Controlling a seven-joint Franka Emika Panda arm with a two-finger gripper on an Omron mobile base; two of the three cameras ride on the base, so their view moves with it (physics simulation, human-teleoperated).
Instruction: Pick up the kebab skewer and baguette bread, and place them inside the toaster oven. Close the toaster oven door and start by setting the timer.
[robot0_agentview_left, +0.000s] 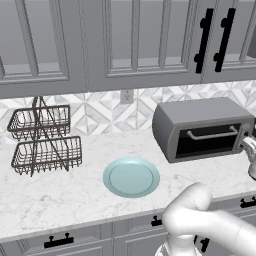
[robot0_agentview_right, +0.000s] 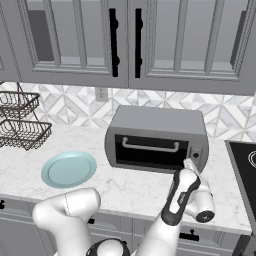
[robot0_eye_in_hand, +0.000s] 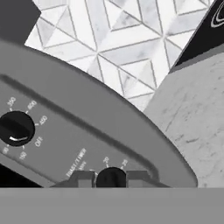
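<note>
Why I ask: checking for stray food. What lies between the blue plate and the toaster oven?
Only bare marble counter separates plate and toaster oven, seen in both base views.

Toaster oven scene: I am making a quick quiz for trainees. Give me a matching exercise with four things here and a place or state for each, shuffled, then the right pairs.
Things:
1. grey metal toaster oven door
2. round pale blue plate
3. two-tier dark wire basket
4. gripper

Places or states:
A. bare, on the counter left of the toaster oven
B. shut on the lower black timer knob
C. closed
D. at the counter's left, by the tiled wall

Pairs: 1-C, 2-A, 3-D, 4-B
</note>
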